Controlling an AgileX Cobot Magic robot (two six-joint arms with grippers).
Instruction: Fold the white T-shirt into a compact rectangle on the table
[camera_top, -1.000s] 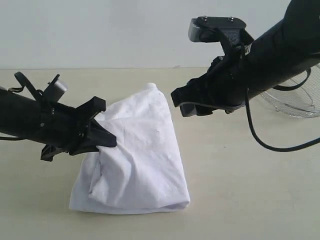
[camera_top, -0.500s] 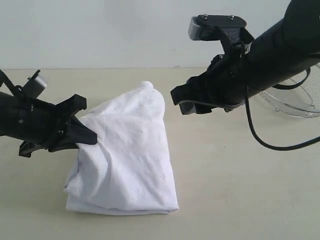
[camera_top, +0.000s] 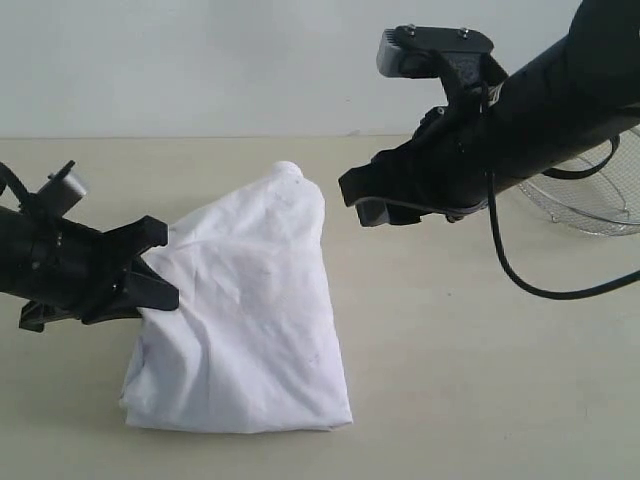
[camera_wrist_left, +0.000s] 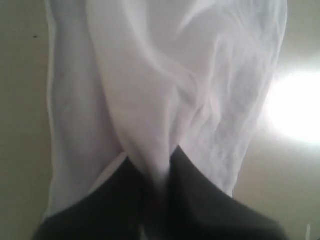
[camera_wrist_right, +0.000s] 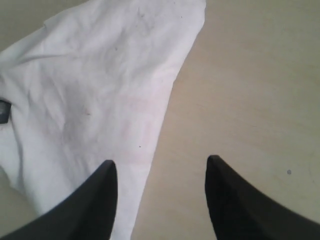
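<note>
The white T-shirt (camera_top: 245, 300) lies bunched and partly folded on the table (camera_top: 480, 380), its left side lifted. My left gripper (camera_top: 160, 270) is shut on a pinch of the shirt's cloth (camera_wrist_left: 160, 125) at that left side; in the left wrist view the gripper (camera_wrist_left: 159, 162) shows black fingers (camera_wrist_left: 200, 200) with white fabric squeezed between them. My right gripper (camera_top: 365, 200) hangs open above the table, just right of the shirt's top corner. In the right wrist view the gripper (camera_wrist_right: 160, 165) holds nothing, and the shirt (camera_wrist_right: 90, 90) lies beside one finger (camera_wrist_right: 95, 200).
A round wire-mesh basket (camera_top: 590, 200) stands at the far right behind the right arm. A black cable (camera_top: 520, 270) loops down from that arm. Bare table (camera_wrist_right: 250, 90) lies right of the shirt and in front of it.
My left gripper has pulled the pinched cloth leftward and slightly down, and the shirt has slid left and stretched out. The right arm has stayed still.
</note>
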